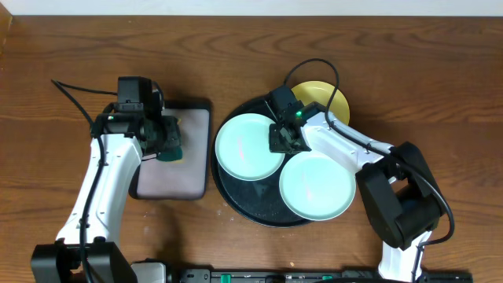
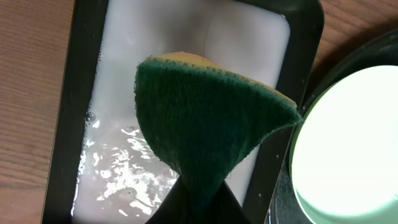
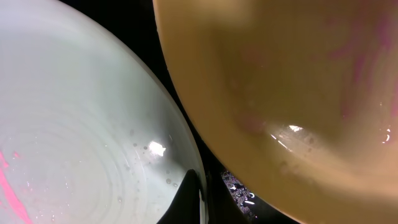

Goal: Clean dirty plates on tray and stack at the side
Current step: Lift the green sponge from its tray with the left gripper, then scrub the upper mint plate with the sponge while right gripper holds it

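On the black tray [image 1: 240, 203] right of centre, two mint plates [image 1: 249, 147] and a far yellow plate [image 1: 334, 98] look stiff and wet-slippery, best pinched at a rim, while the left end effector [image 1: 169, 145] clamps a sponge [image 2: 205, 118] and the right end effector [image 1: 284, 135] is closed.

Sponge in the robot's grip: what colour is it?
The sponge: dark green, yellow back; left wrist view.

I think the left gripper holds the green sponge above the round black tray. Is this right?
Not quite. The left gripper holds the green sponge above the rectangular grey tray, not the round black one, as the left wrist view shows.
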Motion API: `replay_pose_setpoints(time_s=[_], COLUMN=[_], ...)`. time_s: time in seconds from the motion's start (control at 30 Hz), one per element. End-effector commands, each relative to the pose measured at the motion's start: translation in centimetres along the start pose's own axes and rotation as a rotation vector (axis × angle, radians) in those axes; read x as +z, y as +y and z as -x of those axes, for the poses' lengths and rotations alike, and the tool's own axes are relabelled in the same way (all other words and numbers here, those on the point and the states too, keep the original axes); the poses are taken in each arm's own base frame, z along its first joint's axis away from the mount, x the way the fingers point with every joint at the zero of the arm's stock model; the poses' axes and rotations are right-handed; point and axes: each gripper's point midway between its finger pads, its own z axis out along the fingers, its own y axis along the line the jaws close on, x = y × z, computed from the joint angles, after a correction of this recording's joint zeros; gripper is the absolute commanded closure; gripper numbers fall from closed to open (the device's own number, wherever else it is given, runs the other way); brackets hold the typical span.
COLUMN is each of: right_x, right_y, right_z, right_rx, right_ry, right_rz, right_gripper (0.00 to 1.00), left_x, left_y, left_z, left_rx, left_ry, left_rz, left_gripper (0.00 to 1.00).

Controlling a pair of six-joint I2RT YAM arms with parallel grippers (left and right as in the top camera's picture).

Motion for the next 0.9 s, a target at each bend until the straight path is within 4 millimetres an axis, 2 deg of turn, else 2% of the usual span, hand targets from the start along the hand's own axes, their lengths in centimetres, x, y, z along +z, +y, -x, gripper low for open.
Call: replay_pose_setpoints(time_s=[0.0, 0.13, 0.4, 0.53, 0.63, 0.77, 0.87], right_x=[0.3, 0.3, 0.3, 0.3, 0.3, 0.3, 0.3], right_y=[0.6, 0.6, 0.6, 0.7, 0.7, 0.7, 0.7], right_z=[0.1, 0.1, 0.1, 0.2, 0.2, 0.2, 0.2], right_rx=[-0.019, -0.019, -0.019, -0.019, -0.019, -0.019, -0.019], right_ry=[-0.011, -0.011, -0.011, -0.014, -0.014, -0.014, -0.013], right_rz=[0.000, -0.001, -0.001, 0.001, 0.001, 0.002, 0.002], right_gripper=[0.99, 0.99, 0.99, 0.99, 0.99, 0.99, 0.99], left_x=[-0.3, -0.3, -0.2, 0.2, 1.4, 3.6, 5.4], left_y=[-0.2, -0.2, -1.7, -4.1, -7.4, -11.0, -12.4], left_z=[0.6, 0.7, 0.9, 0.7, -0.2, -1.5, -2.4], left_rx=[0.038, 0.045, 0.003, -0.012, -0.020, 0.040, 0.061], left_ry=[-0.019, -0.029, -0.061, -0.068, -0.054, -0.029, -0.022], left_rz=[0.019, 0.051, 0.058, 0.027, -0.008, -0.037, -0.005], left_gripper=[0.93, 0.93, 0.93, 0.93, 0.93, 0.93, 0.93])
